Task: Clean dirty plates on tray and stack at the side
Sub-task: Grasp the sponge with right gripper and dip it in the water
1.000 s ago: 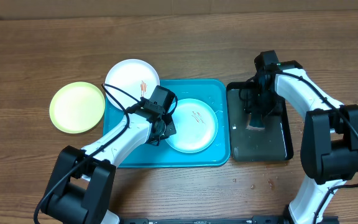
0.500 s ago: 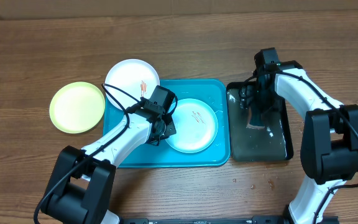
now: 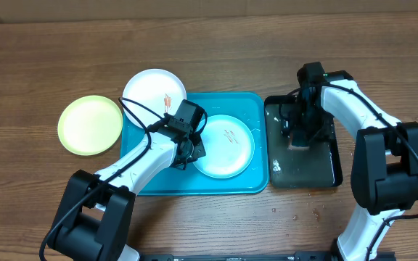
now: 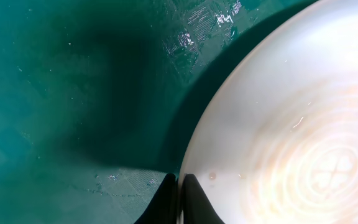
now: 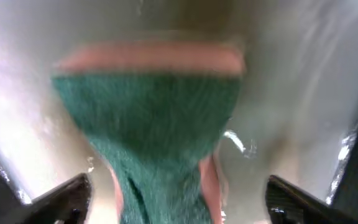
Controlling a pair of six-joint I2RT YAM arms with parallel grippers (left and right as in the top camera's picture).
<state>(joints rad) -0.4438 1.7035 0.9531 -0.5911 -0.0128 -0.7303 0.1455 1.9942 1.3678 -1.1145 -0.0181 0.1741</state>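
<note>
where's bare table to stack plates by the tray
Bare table: near-left corner in front of the yellow-green plate; far strip behind both trays. Crowded: white plate overlaps a corner of the turquoise tray, black tray close beside it.

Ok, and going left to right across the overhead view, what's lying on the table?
yellow-green plate → white plate, overlapping the tray's far left corner → light blue plate, lying in the turquoise tray → black tray
</note>
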